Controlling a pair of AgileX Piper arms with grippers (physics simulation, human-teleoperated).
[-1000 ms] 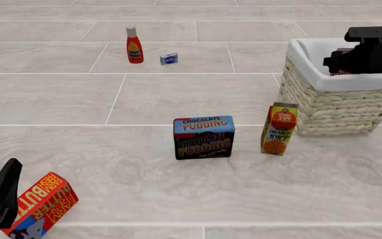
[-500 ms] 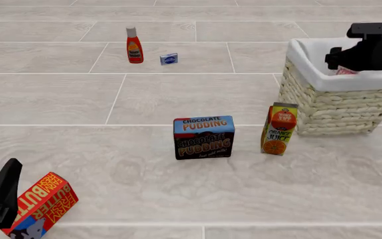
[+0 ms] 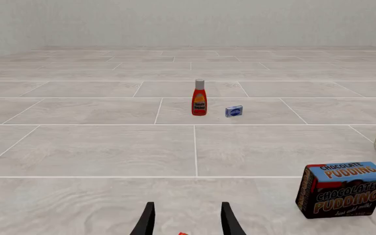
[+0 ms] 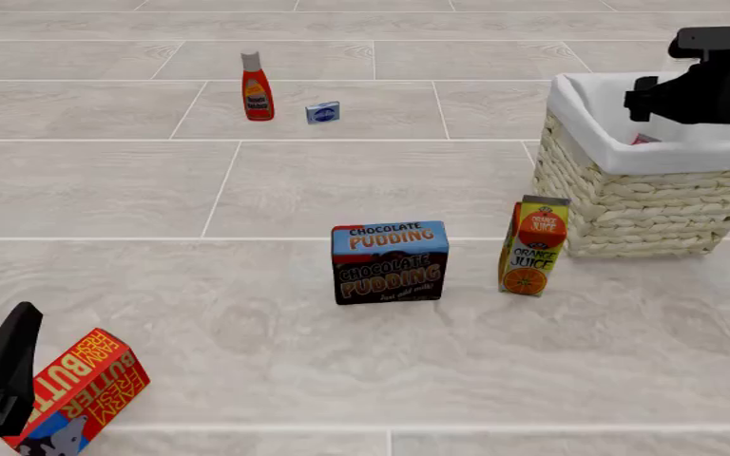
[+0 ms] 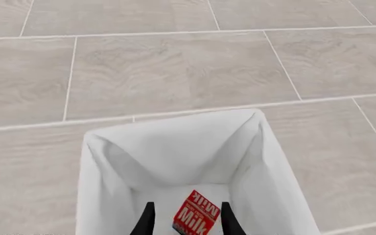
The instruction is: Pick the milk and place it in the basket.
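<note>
The right gripper [image 5: 182,220] hangs above the basket [image 5: 109,161], its two dark fingers spread apart with a gap on each side of the milk [image 5: 197,218]. The carton sits lower down, inside the basket, on the white cloth lining, and the fingers do not appear to touch it. Its red face with white "Milk" lettering faces up toward the wrist camera, and its long axis runs roughly along the line of the fingers, slightly tilted. Whether it lies flat or leans on the lining is hard to tell.

In the front view, the right gripper [image 4: 650,100] is a dark shape over the basket [image 4: 619,204] at the far right of the table, and only a small red corner of the milk [image 4: 643,140] shows above the rim.

Just beside the basket's near left corner stands an orange juice carton [image 4: 534,246], upright. A chocolate pudding box [image 4: 390,262] stands to its left. Farther back are a red sauce bottle [image 4: 256,87] and a small blue packet [image 4: 323,112].

The left gripper [image 3: 186,223] rests low at the near left, fingers parted, beside a tilted red butter box [image 4: 80,389].
</note>
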